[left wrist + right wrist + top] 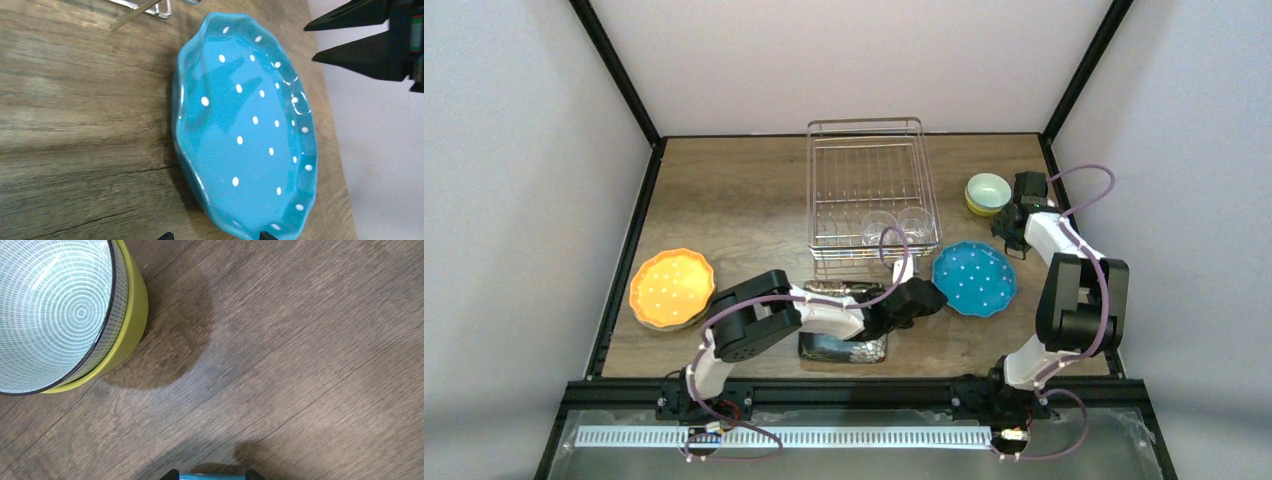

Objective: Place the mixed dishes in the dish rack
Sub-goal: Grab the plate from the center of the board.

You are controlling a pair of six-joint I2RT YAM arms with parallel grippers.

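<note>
Jaws on the left gripper [932,297] gape wide right at the blue plate [974,278], probably lining up to pinch its rim. The right gripper [1012,228], also apart, hovers by the bowls [987,192]. The dish rack [864,125] sits just behind.

Before me lies a table [724,190] of brown wood grain, with soft shadows on it under even light. Plain pale walls close it in: a back wall [854,60], a left wall [514,200], a right wall [1184,130]. Black bars [612,62] climb the corners. Nearest me runs a black rail [844,392]. Below it is perhaps a silvery tray [624,455], too blurred to tell.
</note>
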